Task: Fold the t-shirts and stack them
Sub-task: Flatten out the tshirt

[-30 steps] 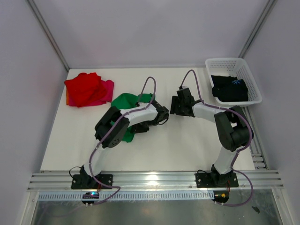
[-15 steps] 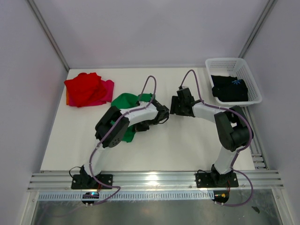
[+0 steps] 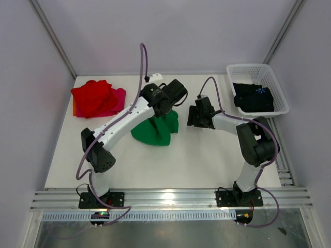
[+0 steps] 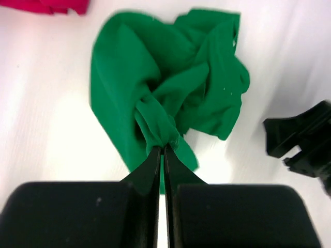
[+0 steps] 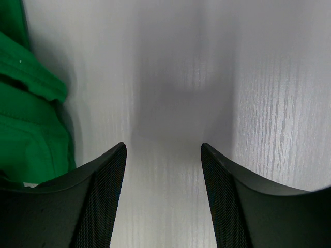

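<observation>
A bright green t-shirt [image 3: 155, 130] hangs bunched from my left gripper [image 3: 163, 111], its lower part resting on the table. In the left wrist view the gripper [image 4: 163, 148] is shut on a twisted fold of the green shirt [image 4: 170, 88]. My right gripper [image 3: 192, 118] sits low just right of the shirt, open, with only bare table between its fingers [image 5: 103, 186]; the green cloth [image 5: 26, 129] lies at its left. A red t-shirt [image 3: 93, 97] lies crumpled on a magenta-pink one [image 3: 120, 99] at the back left. A black t-shirt [image 3: 253, 98] lies in the basket.
The white lattice basket [image 3: 248, 67] stands at the back right corner. Metal frame posts rise at both back corners, with walls close on each side. A rail runs along the near edge by the arm bases.
My left gripper has closed on the green shirt and lifted it up and back to the right, so the cloth now hangs. The right arm has stayed put.
</observation>
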### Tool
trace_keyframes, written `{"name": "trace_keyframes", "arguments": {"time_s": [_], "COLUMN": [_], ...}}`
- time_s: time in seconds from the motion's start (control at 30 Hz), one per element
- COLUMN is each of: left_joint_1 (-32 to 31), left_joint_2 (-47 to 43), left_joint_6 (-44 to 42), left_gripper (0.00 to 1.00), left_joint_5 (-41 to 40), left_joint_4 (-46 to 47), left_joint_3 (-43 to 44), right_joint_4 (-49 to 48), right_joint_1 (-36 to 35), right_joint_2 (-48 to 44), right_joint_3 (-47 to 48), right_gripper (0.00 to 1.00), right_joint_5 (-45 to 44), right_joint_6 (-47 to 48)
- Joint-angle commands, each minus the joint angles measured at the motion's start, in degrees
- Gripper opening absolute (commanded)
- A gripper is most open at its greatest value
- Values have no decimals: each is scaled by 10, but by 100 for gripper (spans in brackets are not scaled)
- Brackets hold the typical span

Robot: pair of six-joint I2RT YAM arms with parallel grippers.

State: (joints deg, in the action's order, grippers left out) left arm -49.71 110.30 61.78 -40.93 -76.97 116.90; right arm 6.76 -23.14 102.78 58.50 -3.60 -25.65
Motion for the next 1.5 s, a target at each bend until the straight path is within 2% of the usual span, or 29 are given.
{"name": "trace_keyframes", "arguments": {"time_s": [0.0, 0.33, 0.6, 0.67, 0.73, 0.83, 0.93, 0.97, 1.0, 1.03, 1.07, 1.13, 1.17, 1.2, 1.23, 1.27, 1.3, 1.33, 1.4, 1.47], "left_joint_1": [9, 86, 88, 88, 88, 88, 88, 88, 88, 88, 88, 81, 73, 55, 48, 45, 41, 40, 41, 41], "left_joint_2": [-60, -256, -346, -359, -373, -381, -342, -323, -299, -243, -212, -155, -115, -101, -95, -99, -106, -112, -127, -134], "left_joint_6": [-11, 111, 203, 210, 122, -85, -179, -202, -220, -251, -263, -279, -300, -307, -314, -314, -307, -301, -279, -273], "left_gripper": [0, 0, 0, 0, 0, 0, 0, 0, 0, 0, 0, 0, 0, 0, 0, 0, 0, 0, 0, 0], "left_joint_5": [-80, -255, -369, -382, -372, -303, -218, -193, -127, -92, -56, 32, 48, 71, 140, 166, 226, 226, 283, 282], "left_joint_4": [-183, -182, -182, -178, -96, 91, 159, 163, 162, 142, 126, 99, 94, 102, 117, 167, 197, 224, 289, 309], "left_joint_3": [39, -13, -21, -36, -58, -119, -114, -83, -61, -33, 34, 99, 151, 168, 180, 188, 185, 184, 195, 226], "right_joint_4": [13, 20, 20, 17, 14, 12, 14, 13, 11, 10, 9, 5, 3, 2, 2, 0, -2, -2, -1, -3], "right_joint_1": [-2, -2, -2, -2, -2, -2, -2, -2, -2, -2, -2, -2, -3, -4, -5, -5, -5, -5, -5, -6], "right_joint_2": [24, 34, 40, 42, 44, 50, 51, 48, 48, 47, 49, 49, 50, 50, 50, 50, 51, 51, 54, 58], "right_joint_3": [-2, 6, 21, 18, 16, 17, 21, 21, 21, 21, 21, 19, 16, 14, 14, 9, 7, 7, 7, 6], "right_gripper": [64, 64, 64, 64, 64, 64, 64, 64, 64, 64, 64, 64, 64, 64, 64, 64, 64, 64, 64, 64], "right_joint_5": [9, 4, 9, 10, 10, 13, 12, 12, 12, 13, 16, 22, 22, 23, 20, 18, 18, 18, 19, 22], "right_joint_6": [-2, -3, -20, -23, -27, -31, -34, -34, -35, -37, -43, -48, -52, -53, -53, -53, -53, -53, -55, -57]}}
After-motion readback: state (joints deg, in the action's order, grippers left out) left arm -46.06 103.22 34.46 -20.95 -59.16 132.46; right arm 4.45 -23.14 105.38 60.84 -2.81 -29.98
